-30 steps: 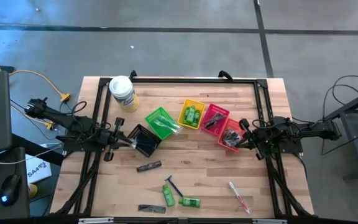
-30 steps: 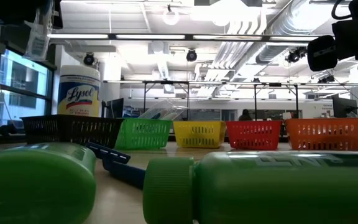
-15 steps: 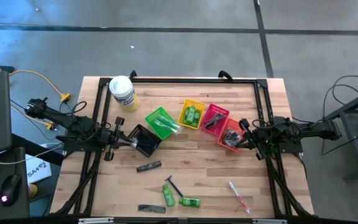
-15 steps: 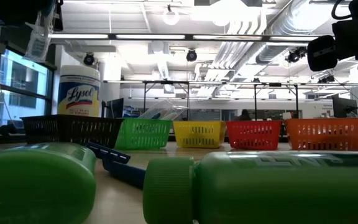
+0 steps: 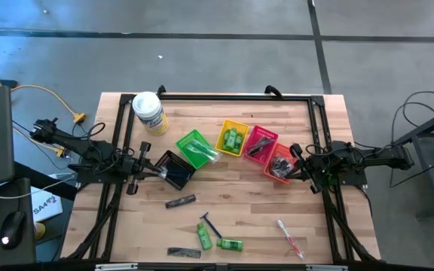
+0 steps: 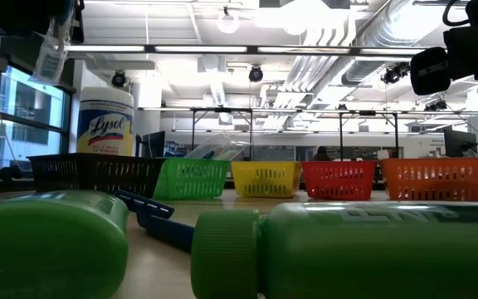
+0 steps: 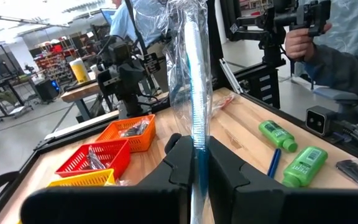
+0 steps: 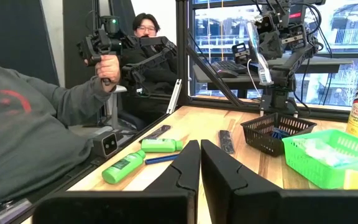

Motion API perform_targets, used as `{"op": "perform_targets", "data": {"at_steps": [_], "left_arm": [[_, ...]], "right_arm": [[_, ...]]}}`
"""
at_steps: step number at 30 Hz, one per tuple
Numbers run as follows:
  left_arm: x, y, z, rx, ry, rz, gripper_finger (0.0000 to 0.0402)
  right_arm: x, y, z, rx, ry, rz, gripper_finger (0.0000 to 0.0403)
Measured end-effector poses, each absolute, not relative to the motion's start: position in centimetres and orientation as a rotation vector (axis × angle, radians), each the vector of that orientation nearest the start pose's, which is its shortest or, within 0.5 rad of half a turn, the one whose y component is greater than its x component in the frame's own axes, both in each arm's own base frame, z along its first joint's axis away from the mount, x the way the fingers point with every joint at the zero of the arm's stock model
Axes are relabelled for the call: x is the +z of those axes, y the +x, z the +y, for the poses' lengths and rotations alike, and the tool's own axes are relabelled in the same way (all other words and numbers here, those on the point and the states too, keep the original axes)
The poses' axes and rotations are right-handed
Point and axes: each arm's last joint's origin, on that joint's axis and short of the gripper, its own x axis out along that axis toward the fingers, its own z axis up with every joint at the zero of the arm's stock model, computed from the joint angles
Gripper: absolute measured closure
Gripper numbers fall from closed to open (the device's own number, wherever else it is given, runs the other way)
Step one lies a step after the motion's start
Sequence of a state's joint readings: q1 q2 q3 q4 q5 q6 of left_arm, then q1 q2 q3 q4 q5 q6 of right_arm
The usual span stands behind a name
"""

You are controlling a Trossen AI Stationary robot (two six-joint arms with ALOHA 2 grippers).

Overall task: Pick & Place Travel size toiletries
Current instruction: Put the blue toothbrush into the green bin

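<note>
My left gripper [image 5: 155,172] hovers at the black basket's [image 5: 176,170] left rim, shut on a clear-wrapped toothbrush [image 7: 191,74], which also shows in the right wrist view [image 8: 257,50]. My right gripper [image 5: 296,162] is shut and holds nothing beside the orange basket [image 5: 280,163]. On the near half of the table lie two green bottles [image 5: 204,235] [image 5: 230,244], a blue razor [image 5: 211,224], two black combs [image 5: 181,201] [image 5: 184,253] and a wrapped toothbrush [image 5: 289,236]. My left gripper pinches the wrapped toothbrush between its two fingers, low on its length [image 7: 196,146], wrapper and all. The fingers lie level and cross it. The toothbrush stands roughly upright and a little tilted, lifted clear above the black basket.
Green [image 5: 194,147], yellow [image 5: 232,138] and red [image 5: 261,143] baskets stand in a row at mid-table, each with items inside. A white-lidded tub [image 5: 149,113] stands at the far left. A person [image 8: 30,130] holding a hand-held rig sits beyond the table's near edge.
</note>
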State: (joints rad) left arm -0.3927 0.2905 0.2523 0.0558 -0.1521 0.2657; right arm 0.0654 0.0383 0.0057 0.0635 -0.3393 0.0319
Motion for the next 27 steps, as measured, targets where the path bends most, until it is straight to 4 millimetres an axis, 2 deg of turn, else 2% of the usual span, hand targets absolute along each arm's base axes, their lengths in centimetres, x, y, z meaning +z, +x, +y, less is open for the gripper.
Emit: {"op": "perform_targets", "data": {"at_steps": [17, 24, 27], "left_arm": [[22.9, 10.4, -3.8, -0.233, 0.229, -0.018, 0.0384], [22.6, 11.2, -3.3, 0.029, 0.169, 0.041, 0.0384], [22.5, 11.6, -3.4, 0.062, 0.183, 0.073, 0.0384]], "right_arm": [[16.9, 9.7, 1.6, 0.406, 0.026, -0.024, 0.0396], [16.8, 9.7, 1.5, 0.384, 0.026, -0.022, 0.0396], [16.8, 9.7, 1.5, 0.384, 0.026, -0.022, 0.0396]]}}
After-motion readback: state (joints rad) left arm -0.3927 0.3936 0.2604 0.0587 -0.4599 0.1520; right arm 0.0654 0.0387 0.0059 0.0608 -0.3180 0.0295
